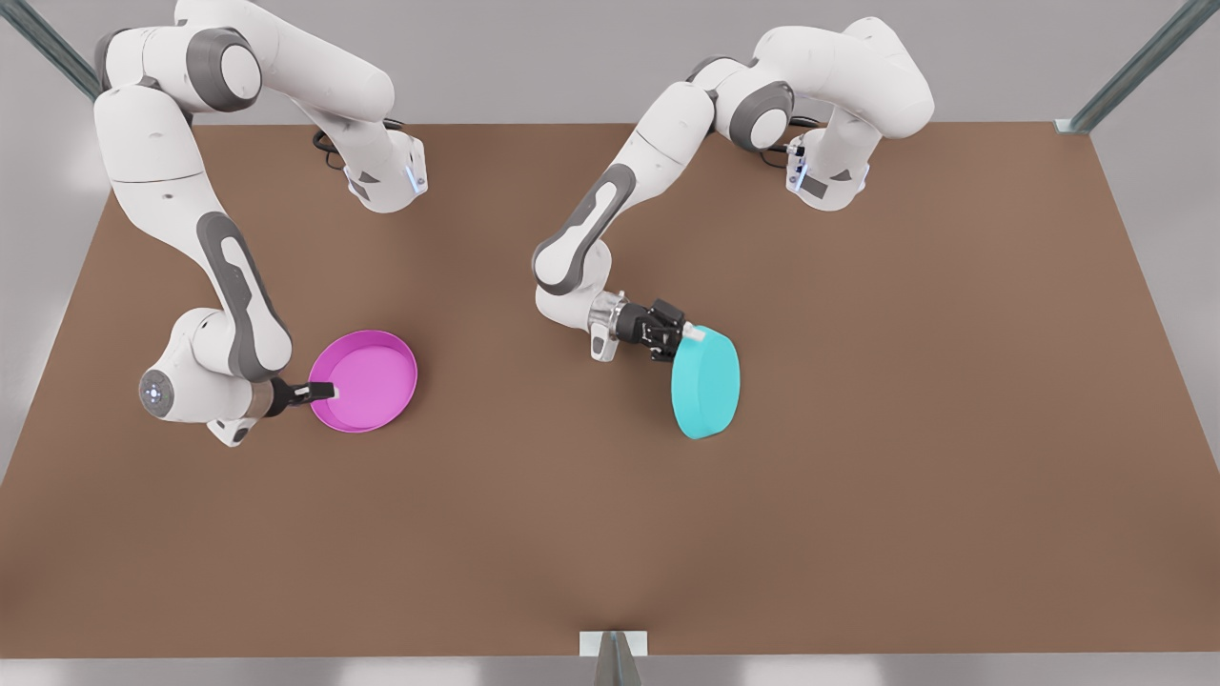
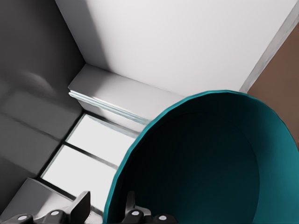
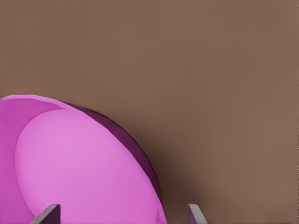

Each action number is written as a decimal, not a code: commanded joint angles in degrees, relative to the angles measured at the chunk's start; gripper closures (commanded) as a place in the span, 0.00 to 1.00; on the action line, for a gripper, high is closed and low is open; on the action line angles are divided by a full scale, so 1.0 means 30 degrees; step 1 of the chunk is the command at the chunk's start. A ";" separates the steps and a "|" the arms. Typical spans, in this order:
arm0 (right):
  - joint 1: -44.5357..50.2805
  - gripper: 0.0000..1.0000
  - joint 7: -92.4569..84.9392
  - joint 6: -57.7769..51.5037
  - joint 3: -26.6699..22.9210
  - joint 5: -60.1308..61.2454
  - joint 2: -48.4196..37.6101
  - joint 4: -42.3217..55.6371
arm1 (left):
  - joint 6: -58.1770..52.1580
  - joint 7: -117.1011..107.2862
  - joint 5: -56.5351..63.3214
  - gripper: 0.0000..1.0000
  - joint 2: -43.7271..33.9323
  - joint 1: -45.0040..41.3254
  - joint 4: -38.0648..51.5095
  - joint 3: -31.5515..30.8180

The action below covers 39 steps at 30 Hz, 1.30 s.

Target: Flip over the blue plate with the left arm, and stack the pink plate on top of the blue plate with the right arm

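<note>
The blue plate is lifted and stands tilted on edge near the table's middle, its flat underside facing the front camera. My left gripper is shut on its upper rim. The left wrist view looks into the plate's hollow, with the left gripper pinching the rim between its two fingers. The pink plate lies hollow side up at the front view's left. My right gripper is low at its near-left rim. In the right wrist view its fingers stand wide open, straddling the pink plate at its rim.
The brown table spreads wide to the front and to the front view's right. A small metal bracket sits at the front edge. Frame struts rise at the back corners.
</note>
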 commanded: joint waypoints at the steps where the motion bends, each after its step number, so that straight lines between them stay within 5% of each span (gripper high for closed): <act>1: 0.0004 0.00 0.0000 0.0000 0.0013 0.0000 -0.0001 0.0000 | 0.0000 0.0000 -0.0061 0.00 0.0012 0.0000 0.0003 0.0001; 8: -0.0230 0.00 -0.0029 0.0000 -0.0016 0.0000 -0.0060 -0.0264 | -0.0938 0.0029 -0.1876 0.00 0.0159 0.0058 0.1203 -0.0878; 21: -0.0289 0.00 -0.0293 0.0352 -0.0016 0.0000 -0.0001 -0.0322 | -0.1553 -0.1318 -1.2483 0.00 -0.0046 0.0147 0.5071 -0.0732; 29: -0.0318 0.18 -0.0323 0.0440 -0.0016 -0.0029 0.0321 0.0000 | -0.1318 -0.4307 -1.5352 0.00 -0.0046 0.0498 0.5686 -0.0791; 35: -0.0259 0.18 -0.0322 0.0469 -0.0016 -0.0029 0.0438 0.0000 | -0.1289 -0.6122 -1.8487 0.00 -0.0309 0.0733 0.6477 -0.0790; 37: -0.0259 0.18 -0.0322 0.0469 -0.0016 -0.0029 0.0438 0.0000 | -0.1289 -0.6620 -2.0125 0.00 -0.1245 0.0762 0.6535 -0.0761; 39: -0.0289 0.18 -0.0322 0.0469 -0.0016 -0.0029 0.0438 0.0029 | -0.1406 -0.7881 -2.3725 0.00 -0.4900 0.2368 0.7005 -0.0761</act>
